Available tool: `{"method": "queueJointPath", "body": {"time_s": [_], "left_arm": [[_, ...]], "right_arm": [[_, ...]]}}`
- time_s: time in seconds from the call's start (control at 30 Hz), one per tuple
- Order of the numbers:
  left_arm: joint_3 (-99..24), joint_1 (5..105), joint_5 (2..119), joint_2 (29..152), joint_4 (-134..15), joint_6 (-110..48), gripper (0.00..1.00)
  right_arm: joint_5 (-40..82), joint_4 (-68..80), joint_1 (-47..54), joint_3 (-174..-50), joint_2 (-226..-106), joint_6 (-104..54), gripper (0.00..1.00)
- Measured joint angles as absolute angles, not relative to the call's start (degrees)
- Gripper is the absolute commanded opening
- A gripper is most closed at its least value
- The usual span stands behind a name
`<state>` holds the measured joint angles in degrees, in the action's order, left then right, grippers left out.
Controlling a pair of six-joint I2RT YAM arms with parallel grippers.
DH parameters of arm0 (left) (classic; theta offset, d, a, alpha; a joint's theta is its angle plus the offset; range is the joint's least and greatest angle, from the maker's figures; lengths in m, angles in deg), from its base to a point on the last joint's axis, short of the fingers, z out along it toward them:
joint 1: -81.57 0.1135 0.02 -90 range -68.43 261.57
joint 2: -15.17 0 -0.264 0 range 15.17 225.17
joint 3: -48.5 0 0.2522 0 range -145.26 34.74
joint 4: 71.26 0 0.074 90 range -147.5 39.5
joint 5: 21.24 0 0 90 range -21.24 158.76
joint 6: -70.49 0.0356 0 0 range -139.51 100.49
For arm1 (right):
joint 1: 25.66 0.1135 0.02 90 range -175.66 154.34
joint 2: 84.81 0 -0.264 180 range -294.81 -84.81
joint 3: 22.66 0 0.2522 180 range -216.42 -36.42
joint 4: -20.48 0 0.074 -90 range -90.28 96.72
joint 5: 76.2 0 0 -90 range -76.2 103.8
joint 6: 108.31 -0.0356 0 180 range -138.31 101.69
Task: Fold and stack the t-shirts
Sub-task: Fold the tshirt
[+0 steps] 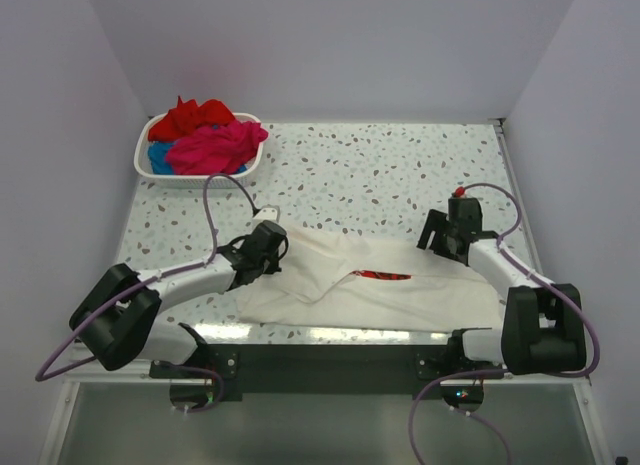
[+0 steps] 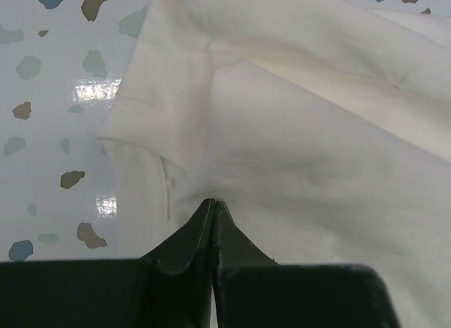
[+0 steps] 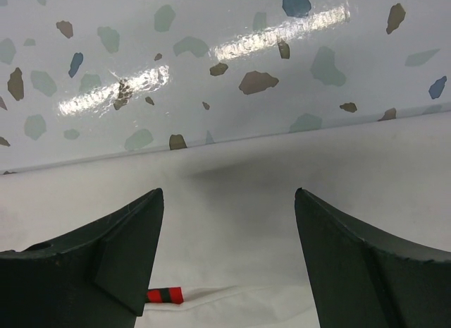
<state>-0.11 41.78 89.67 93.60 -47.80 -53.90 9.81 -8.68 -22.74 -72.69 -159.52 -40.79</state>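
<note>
A white t-shirt (image 1: 370, 290) lies crumpled and partly folded along the near edge of the table, with a sliver of its red print (image 1: 382, 275) showing in a crease. My left gripper (image 1: 272, 235) is at the shirt's left end by a sleeve. In the left wrist view its jaws (image 2: 213, 201) are pressed together, with the white cloth (image 2: 303, 130) puckering into their tips. My right gripper (image 1: 440, 240) hovers open over the shirt's right end; between its spread fingers (image 3: 229, 194) lies flat cloth (image 3: 239, 166) near the shirt's far edge. A red and black tag (image 3: 163, 295) peeks out by the left finger.
A white slatted basket (image 1: 200, 180) stands at the far left of the speckled table (image 1: 400, 165). It holds a red tee (image 1: 195, 118), a magenta tee (image 1: 215, 147) and a blue one (image 1: 158, 157). White walls close in the table on three sides.
</note>
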Motion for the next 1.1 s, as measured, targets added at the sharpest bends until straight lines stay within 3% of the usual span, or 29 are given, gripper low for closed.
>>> {"method": "queueJointPath", "body": {"time_s": [0.1,0.13,0.17,0.2,0.23,0.3,0.37,0.87,0.97,1.1], "left_arm": [[-0.11,41.78,89.54,92.81,-47.39,-53.66,0.00],[-0.11,41.80,89.54,92.49,-47.17,-53.57,0.04],[-0.11,41.80,89.54,92.14,-46.82,-53.51,0.09],[-0.11,41.80,89.58,91.63,-46.34,-53.40,0.28],[-0.11,41.80,89.64,90.96,-45.66,-53.09,0.36],[-0.04,41.82,90.10,89.16,-44.72,-53.53,0.50],[0.13,41.86,90.50,87.28,-43.94,-54.03,0.54],[6.47,44.95,88.88,83.26,-42.82,-55.47,0.45],[6.75,45.08,87.77,83.09,-43.21,-55.52,0.40],[7.45,45.14,86.10,82.98,-43.98,-56.00,0.24]], "right_arm": [[9.79,-8.68,-22.54,-72.93,-159.57,-40.79,0.78],[9.79,-8.70,-22.45,-73.06,-159.72,-40.79,0.78],[9.79,-8.68,-22.32,-73.19,-159.98,-40.79,0.78],[9.79,-8.68,-22.28,-73.32,-160.27,-40.79,0.78],[9.81,-8.68,-22.28,-73.39,-160.53,-40.79,0.78],[9.83,-8.72,-22.28,-73.39,-160.64,-40.79,0.78],[9.83,-8.68,-22.28,-73.43,-160.64,-40.79,0.78],[9.85,-8.68,-22.13,-73.50,-160.70,-40.81,0.78],[9.85,-8.72,-21.91,-73.70,-161.40,-40.83,0.78],[9.83,-8.70,-21.73,-74.13,-162.45,-40.88,0.78]]}}
